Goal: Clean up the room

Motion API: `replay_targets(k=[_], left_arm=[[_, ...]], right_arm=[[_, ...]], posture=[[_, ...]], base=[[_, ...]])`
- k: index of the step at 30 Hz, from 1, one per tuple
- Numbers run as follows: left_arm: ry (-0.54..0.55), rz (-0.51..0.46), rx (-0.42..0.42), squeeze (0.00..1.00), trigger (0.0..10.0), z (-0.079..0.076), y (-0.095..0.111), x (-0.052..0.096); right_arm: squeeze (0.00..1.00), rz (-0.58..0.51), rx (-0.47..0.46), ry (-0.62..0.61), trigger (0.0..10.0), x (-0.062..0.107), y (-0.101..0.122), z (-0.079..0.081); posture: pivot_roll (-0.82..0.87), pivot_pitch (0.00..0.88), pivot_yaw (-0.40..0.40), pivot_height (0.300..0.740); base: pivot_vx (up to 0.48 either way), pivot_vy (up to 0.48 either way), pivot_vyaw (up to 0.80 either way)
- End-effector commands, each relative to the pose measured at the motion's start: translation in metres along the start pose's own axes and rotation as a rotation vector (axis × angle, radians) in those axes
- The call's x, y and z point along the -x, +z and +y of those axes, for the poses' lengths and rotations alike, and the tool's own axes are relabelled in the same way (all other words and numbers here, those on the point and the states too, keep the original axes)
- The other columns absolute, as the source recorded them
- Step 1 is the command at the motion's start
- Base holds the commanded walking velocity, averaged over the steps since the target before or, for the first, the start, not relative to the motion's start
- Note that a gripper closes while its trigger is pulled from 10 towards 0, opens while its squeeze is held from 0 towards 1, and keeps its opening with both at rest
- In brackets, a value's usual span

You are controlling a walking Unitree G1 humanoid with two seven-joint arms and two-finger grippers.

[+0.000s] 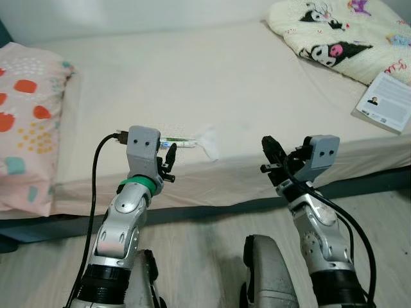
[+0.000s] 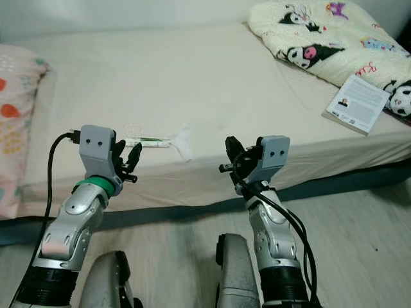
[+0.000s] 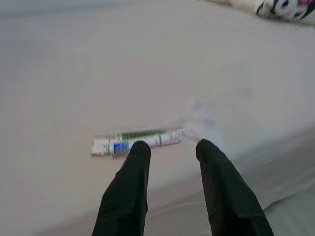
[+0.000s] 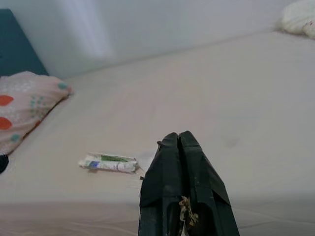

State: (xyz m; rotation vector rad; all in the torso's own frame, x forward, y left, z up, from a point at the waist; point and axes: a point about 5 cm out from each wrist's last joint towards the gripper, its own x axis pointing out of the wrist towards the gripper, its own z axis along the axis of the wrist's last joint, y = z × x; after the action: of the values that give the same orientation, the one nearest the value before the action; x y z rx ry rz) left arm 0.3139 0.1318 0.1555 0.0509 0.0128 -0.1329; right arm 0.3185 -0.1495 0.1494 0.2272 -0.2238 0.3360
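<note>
**Left gripper lined up on the bed litter**

The left gripper (image 3: 167, 150) hovers with fingers apart just short of the tube (image 1: 176, 140) near the bed's (image 1: 212, 77) front edge — best to ease forward and straddle it squarely. The right gripper (image 4: 179, 142) waits pressed together. Farther off lie a pillow (image 1: 26, 122), a booklet (image 1: 388, 101) and a cartoon blanket (image 1: 340, 32).

left gripper (image 2: 130, 156) – beside tube (image 2: 146, 142) | bed (image 2: 212, 83) – book (image 2: 357, 101)
</note>
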Motion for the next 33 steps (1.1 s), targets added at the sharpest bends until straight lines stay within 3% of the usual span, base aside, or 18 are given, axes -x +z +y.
replay_targets(k=[1,8,9,16,19,26,27,29,30,33], left_arm=[[0.029,0.014,-0.017,0.0,10.0,0.007,-0.002,0.004],[0.078,0.009,-0.028,0.0,10.0,0.013,-0.001,0.006],[0.085,0.011,-0.037,0.0,10.0,0.012,-0.001,0.003],[0.084,0.013,-0.037,0.0,10.0,0.007,-0.001,-0.003],[0.098,-0.013,-0.034,0.0,10.0,0.007,0.009,-0.007],[0.16,-0.052,-0.053,0.0,10.0,0.027,0.028,0.01],[0.163,-0.058,-0.059,0.0,10.0,0.028,0.03,0.012],[0.163,-0.058,-0.059,0.0,10.0,0.028,0.03,0.012],[0.165,-0.064,-0.064,0.0,10.0,0.03,0.032,0.014],[0.165,-0.084,-0.085,0.0,10.0,0.031,0.04,0.025]], right_arm=[[0.0,0.02,-0.016,0.025,10.0,-0.002,-0.005,0.004],[0.0,0.029,-0.019,0.097,10.0,-0.016,-0.002,0.009],[0.0,0.04,-0.003,0.134,10.0,-0.024,-0.001,0.01],[0.0,0.048,0.013,0.147,10.0,-0.03,0.0,0.006],[0.0,0.061,0.005,0.15,10.0,-0.036,-0.001,0.005],[0.04,0.132,0.014,0.061,10.0,-0.052,-0.012,-0.009],[0.66,0.133,0.008,0.047,10.0,-0.054,-0.011,-0.011],[0.66,0.133,0.008,0.047,10.0,-0.054,-0.011,-0.011],[1.0,0.133,-0.003,0.037,10.0,-0.056,-0.01,-0.013],[1.0,0.14,-0.017,0.038,10.0,-0.066,-0.006,-0.013]], posture=[[-0.06,0.067,0.074,0.527],[-0.04,0.11,0.068,0.517],[-0.05,0.12,0.08,0.517],[-0.04,0.119,0.075,0.517],[-0.01,0.16,0.058,0.517],[0.05,0.248,0.057,0.517],[0.06,0.257,0.058,0.517],[0.06,0.257,0.058,0.517],[0.06,0.264,0.059,0.517],[0.11,0.296,0.06,0.517]], base=[[0.0,0.0,0.0],[0.0,0.0,0.0],[0.0,0.0,0.0],[0.0,0.0,0.0],[0.0,0.0,0.0],[0.0,0.0,0.0],[0.0,0.0,0.0],[0.0,0.0,0.0],[0.0,0.0,0.0],[0.0,0.0,0.0]])
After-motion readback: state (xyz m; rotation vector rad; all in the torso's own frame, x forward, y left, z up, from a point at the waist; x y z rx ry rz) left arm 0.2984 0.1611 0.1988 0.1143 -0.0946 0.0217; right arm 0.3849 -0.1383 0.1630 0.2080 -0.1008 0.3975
